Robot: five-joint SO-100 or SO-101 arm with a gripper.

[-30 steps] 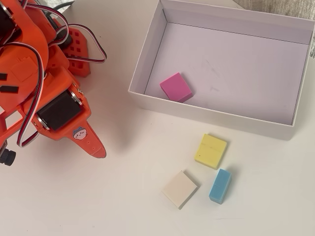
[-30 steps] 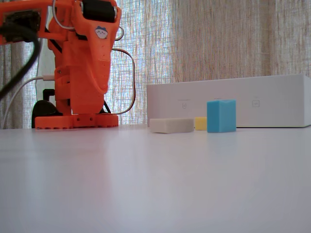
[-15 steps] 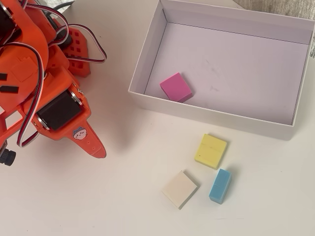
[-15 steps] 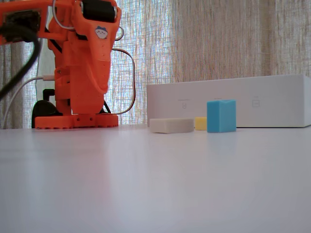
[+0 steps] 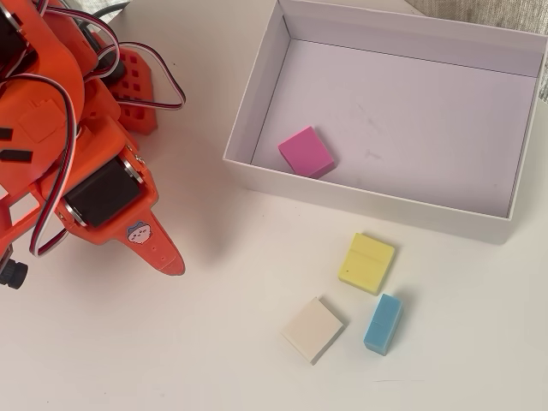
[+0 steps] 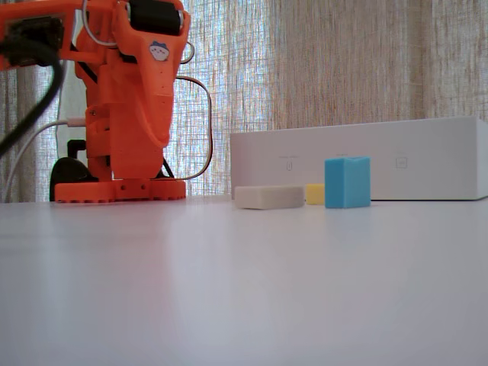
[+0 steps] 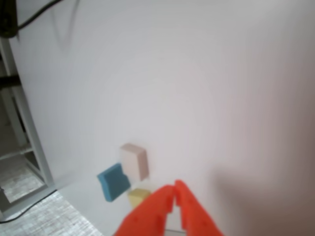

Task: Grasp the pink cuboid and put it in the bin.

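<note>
Magenta against the pale floor, the pink cuboid [image 5: 306,151] lies flat inside the bin [image 5: 250,107], close to its near-left wall in the overhead view. It looks light, stiff and matte, unlikely to slip; pinching across its two long sides would suit it best, I'd say. The gripper [image 7: 174,195] hangs over bare table with its orange tips pressed together, holding nothing. Compared with the fixed view a second ago, the cream-white block [image 6: 269,197], yellow block [image 6: 314,194], blue block [image 6: 347,182] and arm sit unchanged.

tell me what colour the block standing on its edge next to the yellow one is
Blue; the blue block shows best in the overhead view, right of the cream-white block.
</note>
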